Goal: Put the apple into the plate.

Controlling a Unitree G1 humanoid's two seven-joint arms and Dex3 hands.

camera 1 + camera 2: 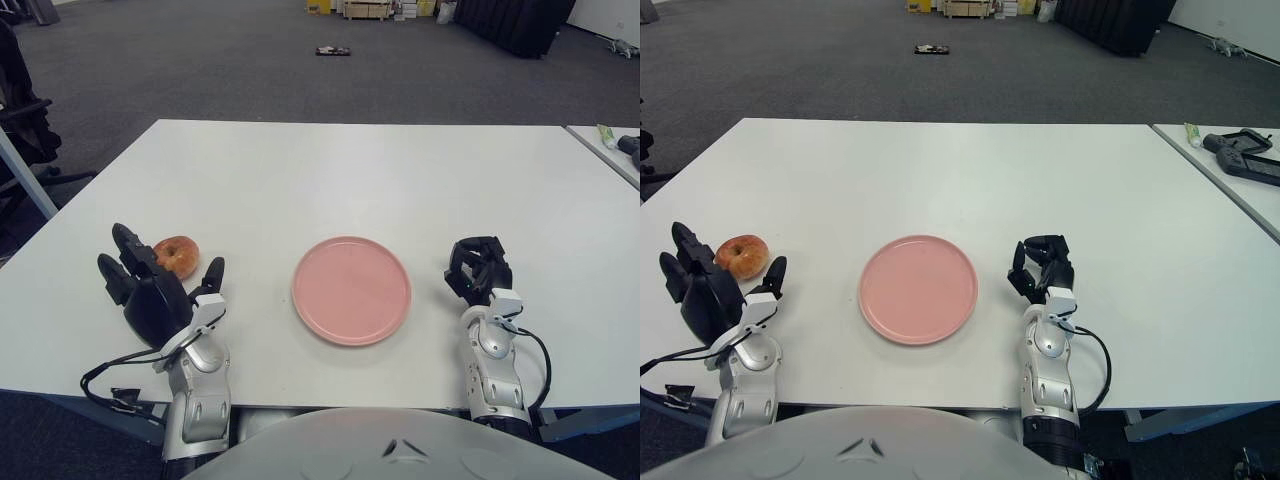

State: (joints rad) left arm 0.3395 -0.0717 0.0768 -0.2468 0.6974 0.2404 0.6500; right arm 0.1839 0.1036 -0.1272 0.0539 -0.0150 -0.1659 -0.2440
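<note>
Reaching left hand beside apple, pink plate bare, right hand idle

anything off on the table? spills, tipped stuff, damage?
Nothing stands out. The pink plate lies flat and bare, the apple sits intact on the table by the open left hand, and the right hand shows right of the plate.

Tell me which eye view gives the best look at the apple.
The right eye view: the apple shows nearly whole there, just beyond the open left robot hand. In the left eye view that hand's fingers overlap the apple's left edge. Either way, nothing grips it yet; the pink plate is bare.
</note>
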